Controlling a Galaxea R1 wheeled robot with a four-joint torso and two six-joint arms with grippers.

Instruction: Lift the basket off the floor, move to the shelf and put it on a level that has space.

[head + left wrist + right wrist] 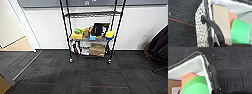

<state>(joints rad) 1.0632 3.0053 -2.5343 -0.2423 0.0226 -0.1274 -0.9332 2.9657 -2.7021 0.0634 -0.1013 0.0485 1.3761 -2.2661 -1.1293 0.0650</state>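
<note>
Standing ahead against the white wall, the shelf rests on the dark carpeted floor. Both grippers' fingers are nearly closed. Both wrist views look down on the basket: cream speckled weave, white lining, black handle, containing a green object, an orange object and cardboard.

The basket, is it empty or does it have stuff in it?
Not empty: the basket holds a green bowl, an orange object and a cardboard piece.

cardboard box, yellow blocks, dark chair
</note>
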